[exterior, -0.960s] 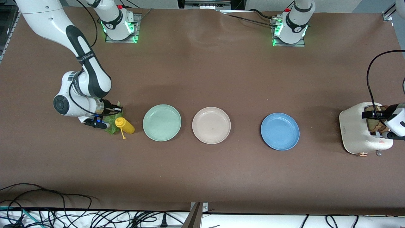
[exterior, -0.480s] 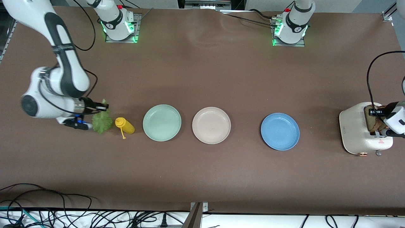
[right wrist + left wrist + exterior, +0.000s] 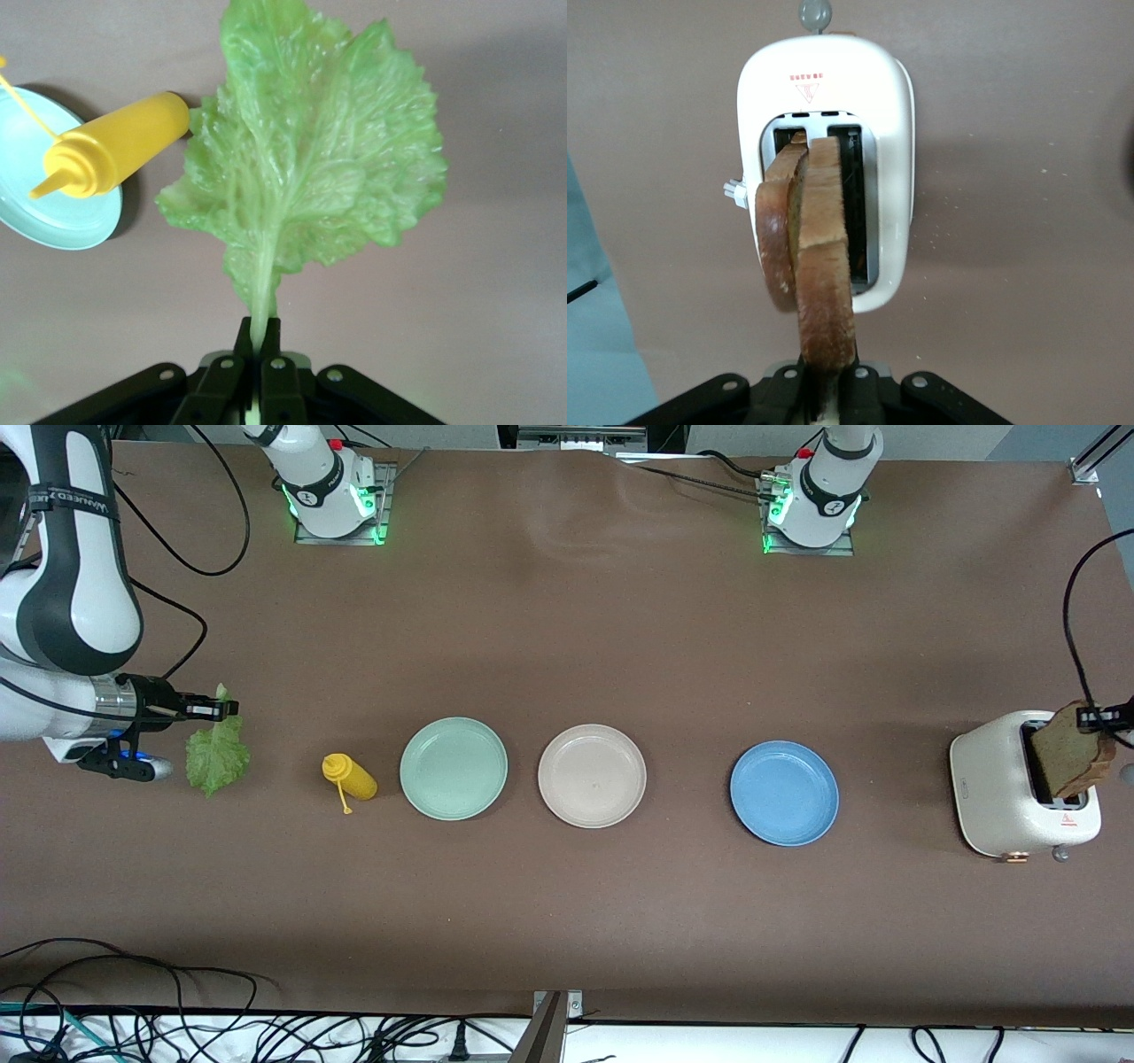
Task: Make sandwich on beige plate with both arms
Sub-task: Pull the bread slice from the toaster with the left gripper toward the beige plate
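My right gripper [image 3: 215, 708] is shut on the stem of a ruffled green lettuce leaf [image 3: 215, 755], which hangs in the air over the table at the right arm's end. In the right wrist view the leaf [image 3: 310, 159] hangs from the gripper [image 3: 259, 335]. My left gripper [image 3: 1107, 716] is shut on a brown-crusted bread slice [image 3: 1070, 751], held over the toaster [image 3: 997, 788]. In the left wrist view the held slice [image 3: 826, 266] rises from the gripper [image 3: 827, 379], and a second slice [image 3: 773, 239] stands in the toaster [image 3: 886, 115] slot. The beige plate [image 3: 592, 776] lies empty mid-table.
A yellow mustard bottle [image 3: 352, 778] lies between the lettuce and an empty mint-green plate [image 3: 454, 768]; both show in the right wrist view, bottle [image 3: 115, 146] and plate [image 3: 53, 221]. An empty blue plate [image 3: 784, 793] lies between the beige plate and the toaster.
The right gripper has lifted the lettuce off the table and carried it away from the bottle toward the right arm's end. The left gripper has pulled a bread slice up out of the toaster.
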